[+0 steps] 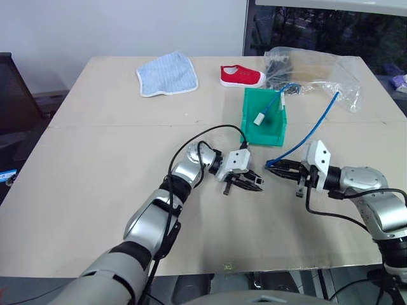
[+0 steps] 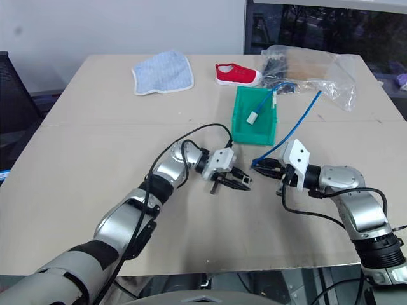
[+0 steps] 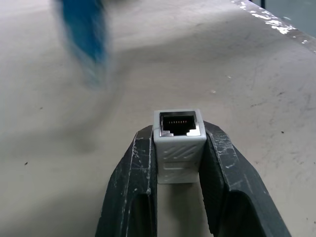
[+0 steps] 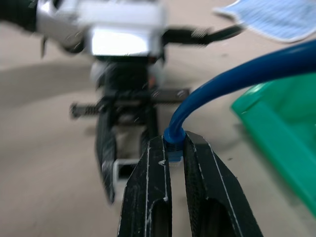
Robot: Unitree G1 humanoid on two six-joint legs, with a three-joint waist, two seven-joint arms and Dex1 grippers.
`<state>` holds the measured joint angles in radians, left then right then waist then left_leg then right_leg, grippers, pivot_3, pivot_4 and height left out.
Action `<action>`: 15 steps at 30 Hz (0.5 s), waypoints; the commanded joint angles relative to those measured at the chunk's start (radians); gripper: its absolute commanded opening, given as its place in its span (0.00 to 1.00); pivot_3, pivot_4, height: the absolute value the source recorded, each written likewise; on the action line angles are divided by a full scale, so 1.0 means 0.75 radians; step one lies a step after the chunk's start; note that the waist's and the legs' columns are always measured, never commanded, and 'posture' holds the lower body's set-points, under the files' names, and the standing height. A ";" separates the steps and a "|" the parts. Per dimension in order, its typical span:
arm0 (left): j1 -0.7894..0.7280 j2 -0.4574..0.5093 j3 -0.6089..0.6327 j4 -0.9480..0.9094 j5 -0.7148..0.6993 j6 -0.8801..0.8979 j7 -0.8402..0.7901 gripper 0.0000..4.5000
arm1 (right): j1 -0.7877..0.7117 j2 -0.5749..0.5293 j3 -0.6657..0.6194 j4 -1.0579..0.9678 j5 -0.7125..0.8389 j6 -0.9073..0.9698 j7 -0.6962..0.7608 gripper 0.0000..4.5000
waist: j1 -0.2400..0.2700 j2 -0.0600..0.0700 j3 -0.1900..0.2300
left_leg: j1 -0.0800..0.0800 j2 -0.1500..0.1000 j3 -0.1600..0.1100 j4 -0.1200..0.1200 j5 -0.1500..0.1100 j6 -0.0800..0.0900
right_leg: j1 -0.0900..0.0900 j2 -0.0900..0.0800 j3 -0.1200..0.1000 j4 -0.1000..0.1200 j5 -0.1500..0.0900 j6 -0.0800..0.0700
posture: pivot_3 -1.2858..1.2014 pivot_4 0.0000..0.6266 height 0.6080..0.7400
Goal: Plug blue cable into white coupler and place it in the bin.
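Now, head views:
Left gripper (image 1: 253, 182): clamped on the white coupler, which is visible between its fingers, pointing at the right gripper.
Right gripper (image 1: 278, 167): pinched tight on one end of the blue cable (image 1: 310, 135), tips near the left gripper's, a small gap between.
Blue cable: arcs up and away behind the right gripper, toward the plastic bag (image 1: 331, 76).
Bin (image 1: 249, 130): on the table (image 1: 95, 146), just beyond both grippers, holding a paler cable with a white block (image 1: 260, 119).

Left wrist view:
White coupler (image 3: 177, 136): squeezed between both fingers (image 3: 132, 187), dark socket facing outward.

Right wrist view:
Fingers (image 4: 150, 187): narrow, gripping the cable's end (image 4: 174, 145); left gripper straight ahead; bin beside.
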<state>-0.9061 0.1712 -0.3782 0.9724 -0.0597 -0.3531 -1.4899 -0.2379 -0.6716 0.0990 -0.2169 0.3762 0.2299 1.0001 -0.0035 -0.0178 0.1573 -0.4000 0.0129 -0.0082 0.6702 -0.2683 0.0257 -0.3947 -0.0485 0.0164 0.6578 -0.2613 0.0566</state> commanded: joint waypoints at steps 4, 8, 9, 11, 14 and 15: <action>-0.033 -0.022 0.006 0.145 0.078 -0.065 -0.039 0.13 | -0.023 -0.002 -0.001 -0.033 -0.001 -0.034 0.067 0.00 | -0.001 0.000 0.000 | 0.000 0.000 -0.002 0.000 0.000 0.000 | 0.000 0.000 0.000 0.001 0.000 0.000 | 0.52 0.24 1.00; -0.034 -0.034 0.018 0.158 0.086 -0.069 -0.046 0.13 | -0.027 0.008 0.011 -0.054 -0.002 -0.011 0.065 0.00 | 0.000 0.000 0.000 | 0.001 0.000 -0.004 0.001 0.000 0.000 | 0.000 0.000 0.001 0.003 0.000 0.000 | 0.52 0.24 1.00; -0.035 -0.035 0.022 0.160 0.085 -0.068 -0.049 0.13 | -0.023 0.008 0.018 -0.055 -0.007 -0.007 0.067 0.00 | 0.001 0.000 0.000 | 0.001 0.000 -0.004 0.001 0.000 0.000 | 0.000 0.000 0.000 0.004 0.000 0.000 | 0.52 0.24 1.00; -0.038 -0.035 0.027 0.165 0.090 -0.070 -0.052 0.13 | -0.009 0.007 0.027 -0.053 -0.014 0.000 0.068 0.00 | 0.000 0.000 0.000 | 0.001 0.000 -0.004 0.001 0.000 0.000 | 0.000 0.000 0.000 0.004 0.000 0.000 | 0.52 0.24 1.00; -0.043 -0.034 0.032 0.172 0.093 -0.071 -0.053 0.13 | 0.010 -0.001 0.039 -0.053 -0.022 0.014 0.069 0.00 | 0.001 0.000 0.000 | 0.001 0.000 -0.004 0.001 0.000 0.000 | 0.000 0.000 0.000 0.003 0.000 0.000 | 0.52 0.24 1.00; -0.045 -0.034 0.035 0.172 0.093 -0.069 -0.054 0.13 | 0.013 0.000 0.041 -0.053 -0.024 0.017 0.066 0.00 | 0.000 0.000 0.000 | 0.001 0.000 -0.004 0.001 0.000 0.000 | 0.000 0.000 0.001 0.003 0.000 0.000 | 0.52 0.24 1.00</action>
<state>-0.9480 0.1470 -0.3389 1.0743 -0.0311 -0.4021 -1.5168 -0.2306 -0.6660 0.1375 -0.2196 0.3582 0.2376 1.0427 -0.0033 -0.0179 0.1574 -0.3991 0.0128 -0.0113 0.6713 -0.2683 0.0257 -0.3945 -0.0487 0.0168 0.6603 -0.2612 0.0566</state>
